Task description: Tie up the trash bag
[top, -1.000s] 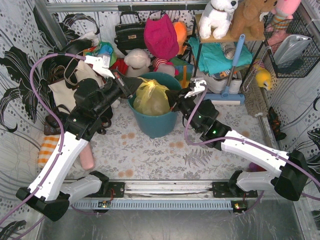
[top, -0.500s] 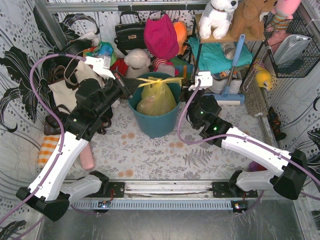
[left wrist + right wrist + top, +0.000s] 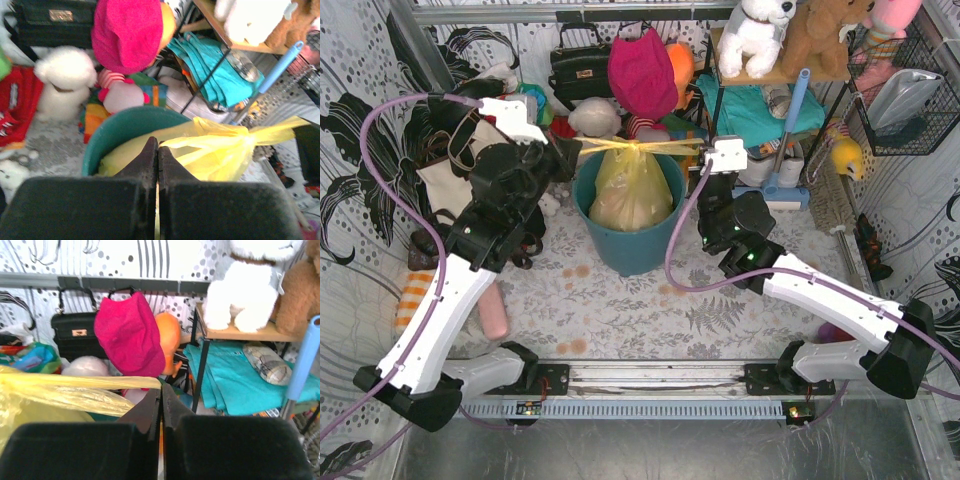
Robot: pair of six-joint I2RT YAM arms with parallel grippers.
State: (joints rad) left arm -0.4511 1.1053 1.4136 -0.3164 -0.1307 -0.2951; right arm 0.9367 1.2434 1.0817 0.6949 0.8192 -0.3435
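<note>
The yellow trash bag (image 3: 632,192) stands in the teal bin (image 3: 625,248) at the middle back. Its two top ends are stretched level to left and right of a knot (image 3: 638,150). My left gripper (image 3: 576,150) is shut on the left end, just left of the bin's rim. My right gripper (image 3: 701,152) is shut on the right end. In the left wrist view the left gripper (image 3: 158,146) pinches a yellow strip that runs to the knot (image 3: 245,132). In the right wrist view the right gripper (image 3: 161,390) clamps the taut trash bag strip (image 3: 75,382).
A cream tote bag (image 3: 450,178) leans behind the left arm. A black handbag (image 3: 582,65), a magenta hat (image 3: 642,70) and plush toys crowd the back wall. A shelf with teal cloth (image 3: 750,112) and a blue-handled brush (image 3: 788,125) stand right of the bin.
Both grippers have moved up and apart, drawing the bag's ends out into a taut level line. The knot has closed up and the bag has stretched taller in the bin.
</note>
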